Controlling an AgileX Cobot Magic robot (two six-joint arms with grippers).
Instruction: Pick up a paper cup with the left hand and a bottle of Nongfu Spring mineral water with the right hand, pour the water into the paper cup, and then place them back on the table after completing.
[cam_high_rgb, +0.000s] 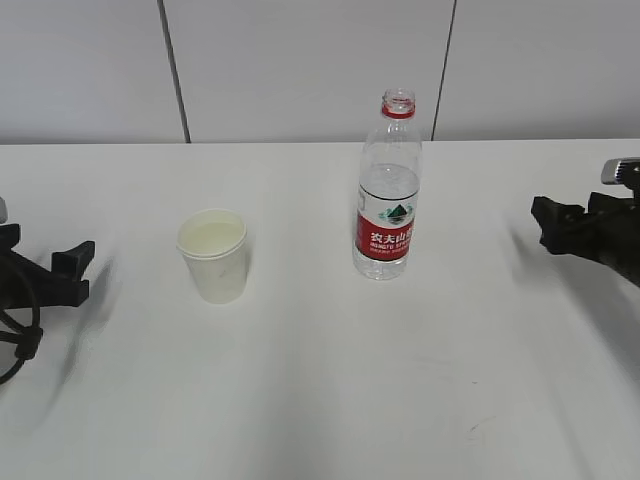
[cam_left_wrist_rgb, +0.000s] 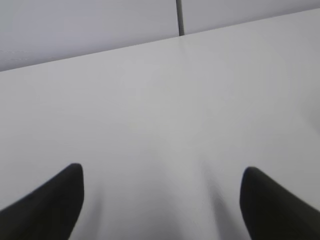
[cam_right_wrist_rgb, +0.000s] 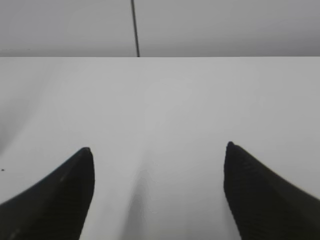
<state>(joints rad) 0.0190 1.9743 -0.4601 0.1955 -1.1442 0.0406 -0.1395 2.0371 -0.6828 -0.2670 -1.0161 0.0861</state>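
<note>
A white paper cup (cam_high_rgb: 213, 254) stands upright on the white table (cam_high_rgb: 320, 400), left of centre. A clear bottle (cam_high_rgb: 388, 190) with a red label and a red neck ring stands uncapped to its right, partly filled with clear water (cam_high_rgb: 388, 190). My left gripper (cam_high_rgb: 72, 268) is open and empty at the far left edge, well apart from the cup. My right gripper (cam_high_rgb: 548, 222) is open and empty at the far right, well apart from the bottle. The left wrist view shows the left gripper (cam_left_wrist_rgb: 162, 175) over bare table; the right wrist view shows the right gripper (cam_right_wrist_rgb: 158, 152) likewise. Neither wrist view shows cup or bottle.
A light grey panelled wall (cam_high_rgb: 300, 60) runs behind the table's far edge. A black cable loop (cam_high_rgb: 18, 335) hangs by the left arm.
</note>
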